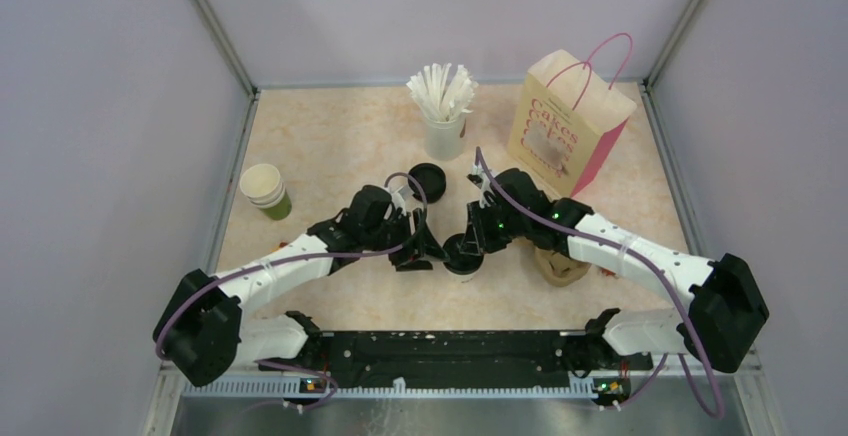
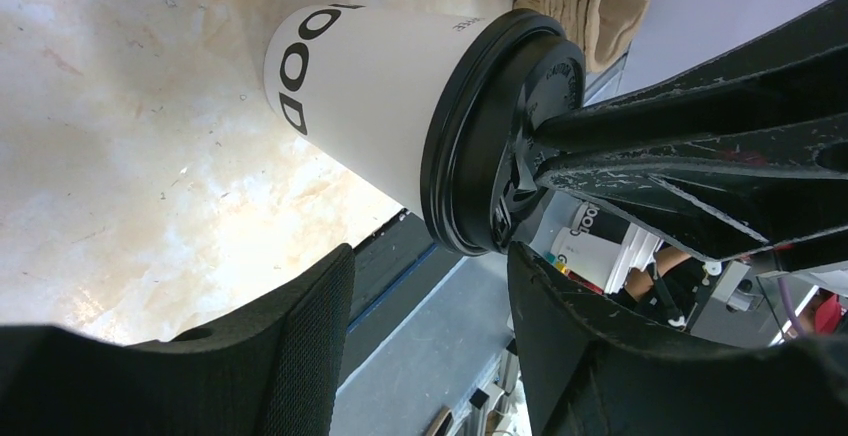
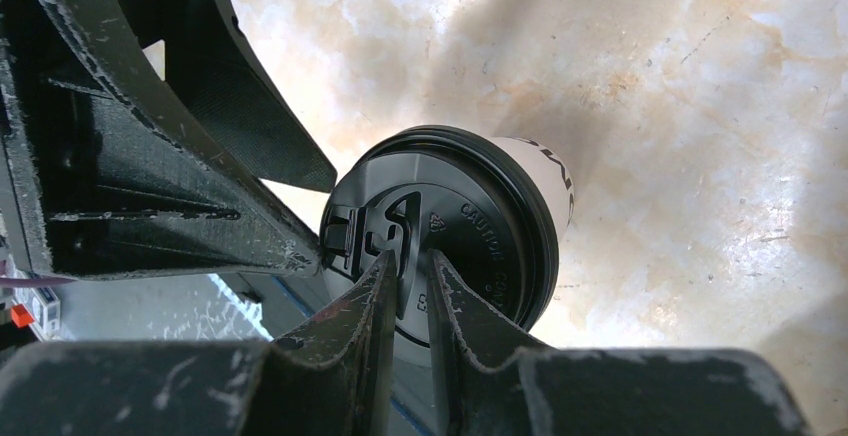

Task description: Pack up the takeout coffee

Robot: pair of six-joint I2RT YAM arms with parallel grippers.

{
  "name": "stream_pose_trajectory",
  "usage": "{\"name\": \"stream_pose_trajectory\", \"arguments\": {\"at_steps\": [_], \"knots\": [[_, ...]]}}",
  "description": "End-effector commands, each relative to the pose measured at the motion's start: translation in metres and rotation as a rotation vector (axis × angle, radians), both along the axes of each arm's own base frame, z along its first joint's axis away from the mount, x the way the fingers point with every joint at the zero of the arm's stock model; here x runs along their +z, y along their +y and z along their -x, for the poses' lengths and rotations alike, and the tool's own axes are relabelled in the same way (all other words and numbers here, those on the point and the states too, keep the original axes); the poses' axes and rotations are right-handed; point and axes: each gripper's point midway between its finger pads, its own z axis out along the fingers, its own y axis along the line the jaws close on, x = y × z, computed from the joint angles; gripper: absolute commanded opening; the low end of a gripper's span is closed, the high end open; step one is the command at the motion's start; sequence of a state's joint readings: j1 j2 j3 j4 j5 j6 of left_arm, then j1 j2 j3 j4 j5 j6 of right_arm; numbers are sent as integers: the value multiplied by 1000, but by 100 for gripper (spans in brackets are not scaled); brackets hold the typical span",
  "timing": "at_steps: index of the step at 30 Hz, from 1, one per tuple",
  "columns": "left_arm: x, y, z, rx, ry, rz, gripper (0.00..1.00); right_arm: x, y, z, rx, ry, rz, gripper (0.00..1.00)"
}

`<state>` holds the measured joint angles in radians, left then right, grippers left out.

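The takeout coffee [image 1: 462, 257] is a white paper cup with a black lid, standing on the table between the two grippers. The left wrist view shows its printed white side [image 2: 370, 96], and the right wrist view shows its lid [image 3: 480, 226]. My right gripper [image 1: 472, 239] is over it, jaws nearly together, with the fingertips [image 3: 385, 274] resting on the lid's top. My left gripper [image 1: 424, 246] is open just left of the cup. The cup lies beyond its fingertips [image 2: 330, 286], not between them.
A spare black lid [image 1: 427, 178] lies behind the grippers. A white cup of straws [image 1: 443, 121] and a cream-and-pink paper bag [image 1: 565, 121] stand at the back. A stack of lidless cups [image 1: 265, 191] is at the left. A tan cardboard piece [image 1: 560, 267] lies under the right arm.
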<state>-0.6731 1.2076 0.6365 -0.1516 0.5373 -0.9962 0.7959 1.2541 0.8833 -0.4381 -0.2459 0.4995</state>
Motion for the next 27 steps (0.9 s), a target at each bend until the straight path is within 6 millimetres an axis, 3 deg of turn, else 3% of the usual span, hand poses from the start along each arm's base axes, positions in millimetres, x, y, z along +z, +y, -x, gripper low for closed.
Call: {"name": "stream_pose_trajectory", "arguments": {"at_steps": [1,5,16,20,24,27], "knots": [[-2,-6,-1,-23,-8,21,63,-33,-25,7,-30,68,134,18],[-12,-4,-2,-18,14,-15,59,-36,-25,8,-28,76,141,18],[-64,40,18,-1,102,-314,46,-49,-32,17,-38,104,152,18],[-82,43,27,-35,127,-353,44,-55,-35,20,-42,115,155,18],[-83,35,27,-71,125,-348,44,-57,-35,20,-46,112,158,18],[-68,28,19,-67,97,-331,44,-53,-33,16,-43,99,151,18]]}}
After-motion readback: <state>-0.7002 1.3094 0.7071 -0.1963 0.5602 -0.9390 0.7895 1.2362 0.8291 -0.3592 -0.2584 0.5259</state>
